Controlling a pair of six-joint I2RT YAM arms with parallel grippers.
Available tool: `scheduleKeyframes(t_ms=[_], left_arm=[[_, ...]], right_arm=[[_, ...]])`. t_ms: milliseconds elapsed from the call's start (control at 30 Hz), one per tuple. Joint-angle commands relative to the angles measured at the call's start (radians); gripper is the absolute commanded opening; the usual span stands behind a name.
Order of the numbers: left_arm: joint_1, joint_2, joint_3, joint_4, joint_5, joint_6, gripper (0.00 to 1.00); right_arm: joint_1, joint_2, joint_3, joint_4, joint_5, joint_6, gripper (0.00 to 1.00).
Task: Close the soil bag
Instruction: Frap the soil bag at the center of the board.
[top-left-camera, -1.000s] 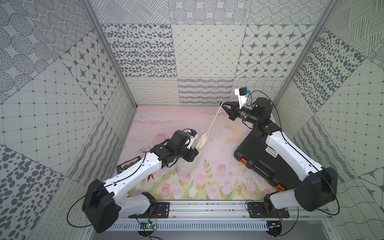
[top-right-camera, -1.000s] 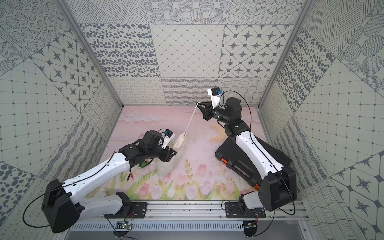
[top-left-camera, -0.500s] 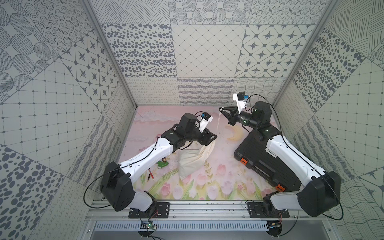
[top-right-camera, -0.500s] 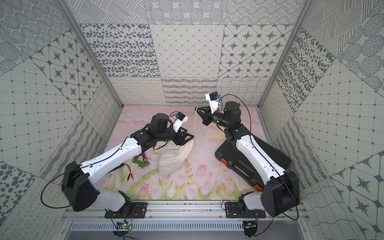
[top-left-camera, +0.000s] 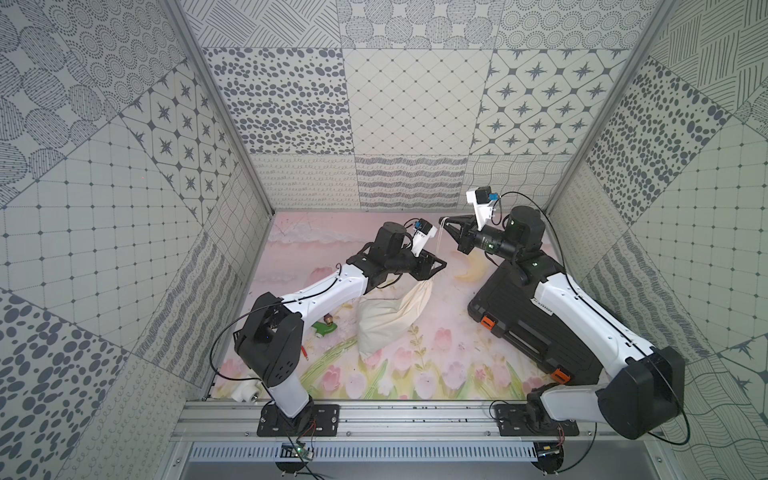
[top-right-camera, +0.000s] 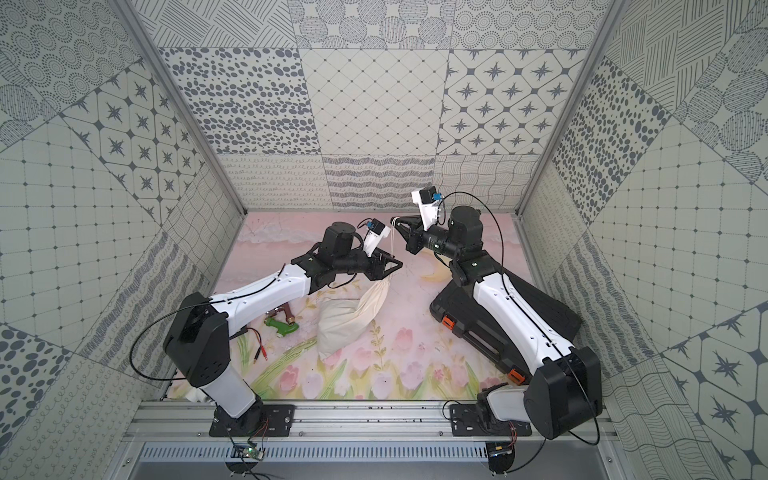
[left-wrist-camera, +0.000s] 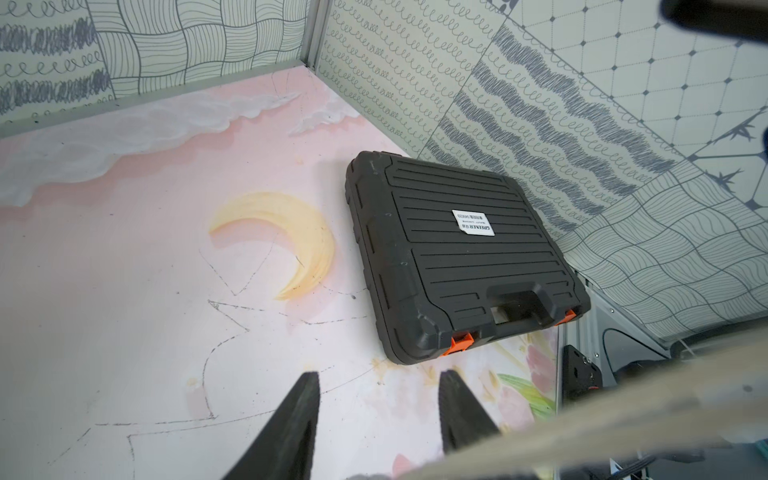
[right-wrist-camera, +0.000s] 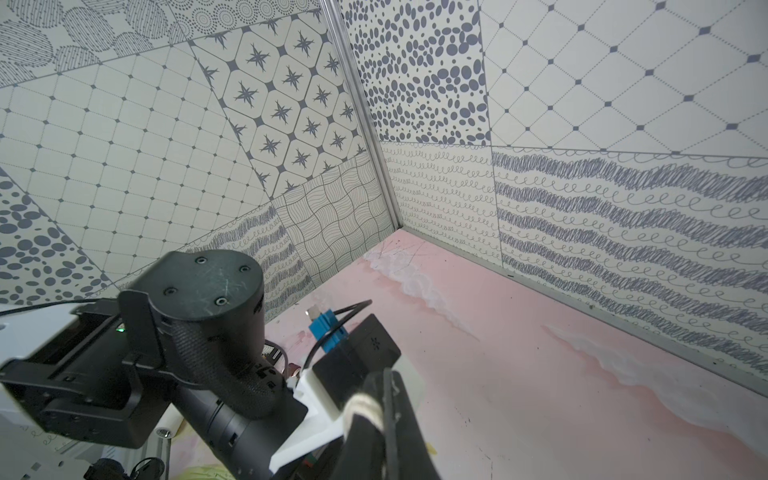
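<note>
Bright, even, diffuse light with soft, faint shadows. Wrist views bow straight lines near edges; the close cord (left-wrist-camera: 623, 411) is blurred.

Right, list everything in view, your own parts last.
Soil bag: one, cream, mid-mat.
Cord: one, white, from the bag's neck up to the right hand.
Case: one, black with orange latches, right side of the mat.
Nozzle: one, green, left of the bag.
Leads: one red tip, one black, beside the left arm's base.
Mat: one, pink floral, underneath.
Left hand: open, above the bag's neck.
Right hand: shut on the cord.
</note>
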Motion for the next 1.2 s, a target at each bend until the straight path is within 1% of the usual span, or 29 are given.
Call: scheduleKeyframes(t_ms=[0, 33, 100, 167, 233, 333, 367, 533, 633, 700, 800, 933, 1033, 1167], left_arm=[[0.008, 0.027, -0.029, 0.216, 0.087, -0.072, 0.39], [0.008, 0.032, -0.035, 0.224, 0.094, -0.078, 0.34], [0.007, 0.034, -0.052, 0.239, 0.102, -0.083, 0.2], [0.008, 0.024, -0.084, 0.261, 0.103, -0.088, 0.13], [0.008, 0.007, -0.11, 0.271, 0.106, -0.088, 0.13], [0.007, -0.021, -0.104, 0.239, 0.104, -0.071, 0.23], [0.008, -0.03, -0.097, 0.23, 0.102, -0.066, 0.24], [0.008, -0.032, -0.019, 0.133, 0.099, -0.03, 0.26], [0.008, -0.016, 0.007, 0.105, 0.096, -0.018, 0.23], [0.009, -0.004, 0.021, 0.075, 0.098, -0.011, 0.19], [0.008, 0.007, 0.016, 0.053, 0.124, -0.01, 0.14], [0.006, 0.008, -0.038, 0.019, 0.148, -0.006, 0.08], [-0.002, -0.005, -0.101, 0.003, 0.146, 0.006, 0.06], [-0.028, -0.027, -0.171, -0.06, 0.101, 0.045, 0.02]], right_arm=[[0.005, -0.032, 0.001, 0.03, 0.035, -0.012, 0.0], [0.004, -0.034, 0.001, 0.028, 0.04, -0.013, 0.0], [0.002, -0.038, 0.002, 0.021, 0.052, -0.02, 0.0], [-0.001, -0.04, 0.006, 0.011, 0.065, -0.026, 0.0], [-0.005, -0.038, 0.013, 0.003, 0.066, -0.029, 0.0], [-0.006, -0.027, 0.02, -0.002, 0.058, -0.026, 0.0], [-0.006, -0.026, 0.023, -0.003, 0.054, -0.024, 0.0], [-0.005, -0.023, 0.022, -0.003, 0.053, -0.02, 0.0], [-0.005, -0.026, 0.021, -0.002, 0.052, -0.018, 0.0], [-0.006, -0.027, 0.021, -0.004, 0.054, -0.02, 0.0], [-0.007, -0.033, 0.023, -0.008, 0.065, -0.031, 0.0], [-0.027, -0.034, 0.043, -0.013, 0.072, -0.027, 0.0], [-0.06, -0.03, 0.074, -0.015, 0.074, 0.002, 0.0], [-0.104, -0.019, 0.122, -0.02, 0.084, 0.037, 0.0]])
